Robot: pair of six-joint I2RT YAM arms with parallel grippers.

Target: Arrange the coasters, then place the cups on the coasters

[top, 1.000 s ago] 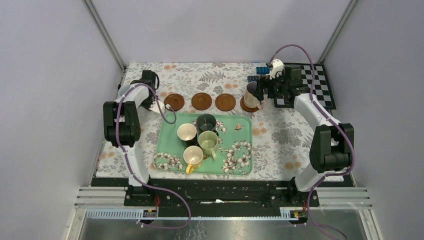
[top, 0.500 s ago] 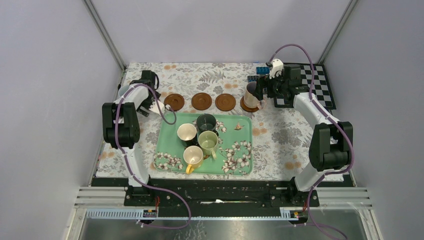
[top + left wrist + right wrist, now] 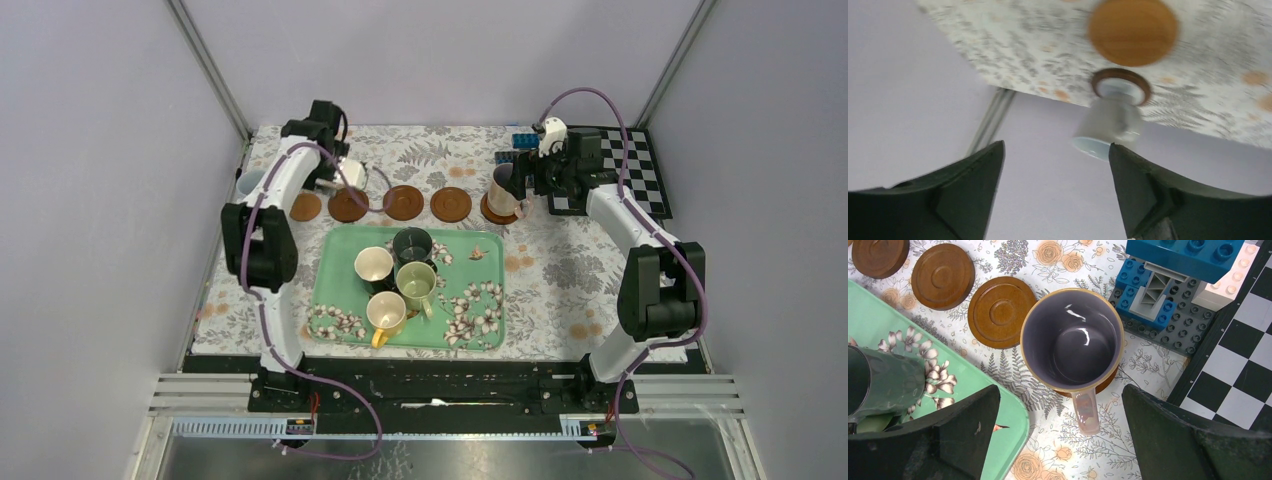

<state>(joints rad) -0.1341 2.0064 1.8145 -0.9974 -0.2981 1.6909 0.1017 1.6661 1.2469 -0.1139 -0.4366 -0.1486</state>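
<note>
Four bare brown coasters [image 3: 404, 202] lie in a row behind the green tray [image 3: 480, 330]. A pale blue cup [image 3: 250, 183] stands on a dark coaster [image 3: 1143, 87] at the far left. My left gripper [image 3: 335, 178] hovers to its right, open and empty, apart from the cup [image 3: 1108, 132]. A pinkish-beige cup with a purple inside [image 3: 1071, 340] stands on the coaster at the right end. My right gripper [image 3: 1060, 390] is open, one finger on each side of the cup's handle [image 3: 1085, 412] and neither touching it. Cream [image 3: 373, 264], dark green [image 3: 412, 243], olive [image 3: 415, 282] and yellow [image 3: 386, 312] cups sit on the tray.
Blue and grey toy bricks [image 3: 1158, 295] and a checkerboard [image 3: 1238, 340] lie just right of the pinkish-beige cup. The tray's edge [image 3: 998, 405] is close to my right gripper's left finger. The enclosure wall stands just left of the pale blue cup.
My left gripper has opened, let go of the pale blue cup and drawn up and to the right, uncovering one more coaster. The right arm has not moved.
</note>
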